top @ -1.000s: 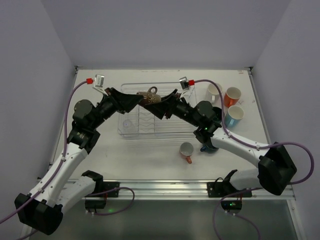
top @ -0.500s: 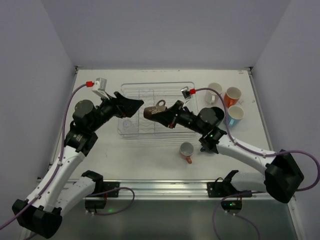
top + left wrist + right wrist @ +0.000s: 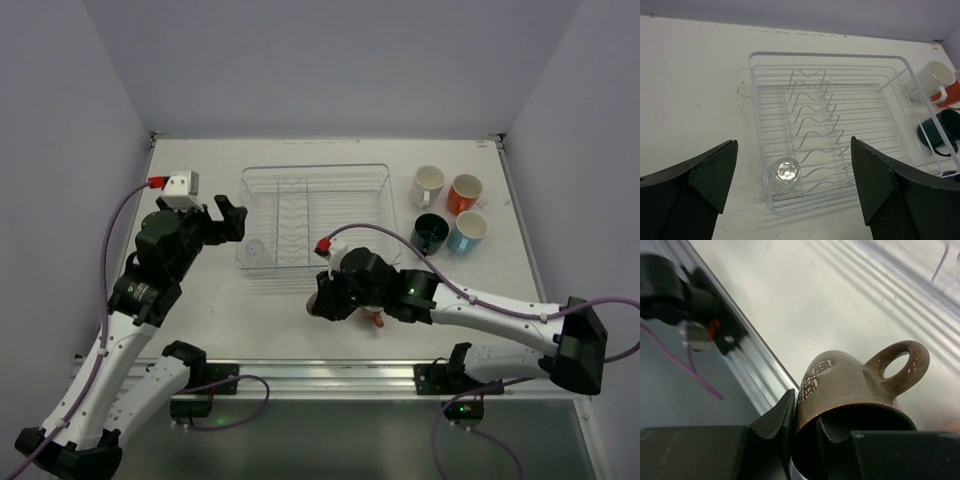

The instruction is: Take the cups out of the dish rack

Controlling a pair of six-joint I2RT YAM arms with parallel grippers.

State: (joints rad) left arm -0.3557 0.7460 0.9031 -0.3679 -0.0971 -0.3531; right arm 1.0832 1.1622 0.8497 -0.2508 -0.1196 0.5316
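At the near side of the white table point(image 3: 200, 310), in front of the clear wire dish rack point(image 3: 315, 215), the right gripper point(image 3: 807, 422) pinches a brown glazed mug with a pale pattern on its side point(image 3: 850, 385). One finger sits inside the mouth and the other lies against the outer wall, so the gripper clamps the rim. The mug's loop handle point(image 3: 897, 365) points away from the fingers. The wrist view shows the table and its metal front rail beyond the mug, but whether the mug touches the table cannot be told. Under the right forearm an orange handle point(image 3: 377, 320) pokes out; the rest of that thing is hidden.

The left gripper point(image 3: 228, 215) hangs beside the rack's left end, spread wide and holding nothing. Inside the rack, near its front left corner, a small clear faceted tumbler point(image 3: 788, 171) stands beside the zigzag row of prongs.

To the right of the rack four mugs stand upright in a cluster on the table: a white mug point(image 3: 428, 185), an orange mug point(image 3: 464, 193), a dark teal mug point(image 3: 431, 232) and a light blue mug point(image 3: 467, 231).
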